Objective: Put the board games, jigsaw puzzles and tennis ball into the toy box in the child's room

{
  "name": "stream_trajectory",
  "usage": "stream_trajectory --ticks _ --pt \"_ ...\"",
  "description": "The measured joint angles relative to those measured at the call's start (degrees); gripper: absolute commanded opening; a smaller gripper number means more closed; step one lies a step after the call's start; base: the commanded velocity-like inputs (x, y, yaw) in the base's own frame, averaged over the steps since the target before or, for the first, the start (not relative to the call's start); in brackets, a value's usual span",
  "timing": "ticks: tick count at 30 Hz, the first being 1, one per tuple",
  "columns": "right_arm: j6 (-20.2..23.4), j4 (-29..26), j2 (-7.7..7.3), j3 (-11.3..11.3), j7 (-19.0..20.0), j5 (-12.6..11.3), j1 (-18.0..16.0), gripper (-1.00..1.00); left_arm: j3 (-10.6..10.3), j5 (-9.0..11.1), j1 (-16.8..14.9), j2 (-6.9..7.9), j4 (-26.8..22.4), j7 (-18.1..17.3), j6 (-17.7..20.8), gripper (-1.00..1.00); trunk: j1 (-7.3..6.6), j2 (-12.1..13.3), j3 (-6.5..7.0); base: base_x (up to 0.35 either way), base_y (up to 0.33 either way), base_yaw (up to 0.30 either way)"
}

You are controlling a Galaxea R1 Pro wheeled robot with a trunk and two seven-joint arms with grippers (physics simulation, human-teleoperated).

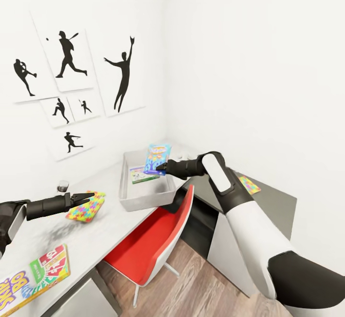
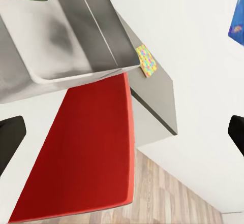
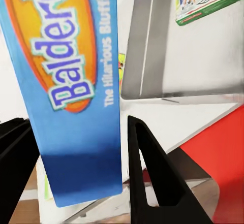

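Cardboard, flat and stiff: the small blue "Balderdash" board game box [image 1: 157, 158] is clamped by its lower edge in your right gripper [image 1: 160, 167], jaws closed on both faces, held tilted over the light grey rectangular toy box [image 1: 146, 196] on the pale grey-white table [image 1: 48, 240]. It looks light, and the glossy print is probably slick, so the edge pinch could let it pivot. Judged safer to open the jaws only once it hangs well inside the bin walls.

Already in the bin: the pale board game box with a green border [image 1: 142, 175], lying flat on the floor of the bin.

Your left gripper [image 1: 90, 197] hangs in the air and only in the head view overlaps the thin flat jigsaw puzzle square in yellow, pink, blue and green [image 1: 86, 207] on the table. In the left wrist view the fingertips stand well apart, nothing between them. It is not touching the puzzle. The puzzle looks thin and light, little edge to grab; take it by an edge overhanging or tip it up first.

Second jigsaw puzzle square [image 1: 249, 184] lies on the lower dark grey desk [image 1: 278, 202]. The green-yellow "Skip-Bo" board game box [image 1: 33, 278] lies flat near the table's front edge, wide and stiff, best pinched at a long edge. Red chair [image 1: 153, 240] is tucked at the table.
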Motion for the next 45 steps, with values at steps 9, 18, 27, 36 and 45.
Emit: stream_trajectory --ticks 9,18,27,36,45 --pt "0.0 12.2 0.63 2.7 0.0 -0.5 -7.2 -1.00 0.1 0.1 0.0 0.05 0.0 -0.2 0.0 1.00 0.00 0.0 0.00 0.018 0.001 0.000" --pt "0.0 15.1 0.63 4.9 0.0 -0.6 -8.2 -1.00 0.1 0.1 0.0 0.06 0.0 -0.1 0.0 1.00 0.00 0.0 0.00 0.061 0.014 0.000" --pt "0.0 16.4 0.63 10.1 0.0 -0.7 -8.3 -1.00 0.1 0.1 0.0 0.05 0.0 -0.2 0.0 1.00 0.00 0.0 0.00 0.002 0.011 0.000" --pt "0.0 16.6 0.63 11.0 0.1 -0.7 -8.2 -1.00 0.1 0.1 0.0 0.06 0.0 -0.2 -0.1 1.00 0.00 0.0 0.00 0.000 0.022 0.000" --pt "0.0 16.6 0.63 11.9 0.1 -0.7 -8.2 -1.00 0.1 0.1 0.0 0.05 0.0 -0.1 0.0 1.00 0.00 0.0 0.00 0.054 0.043 0.000"
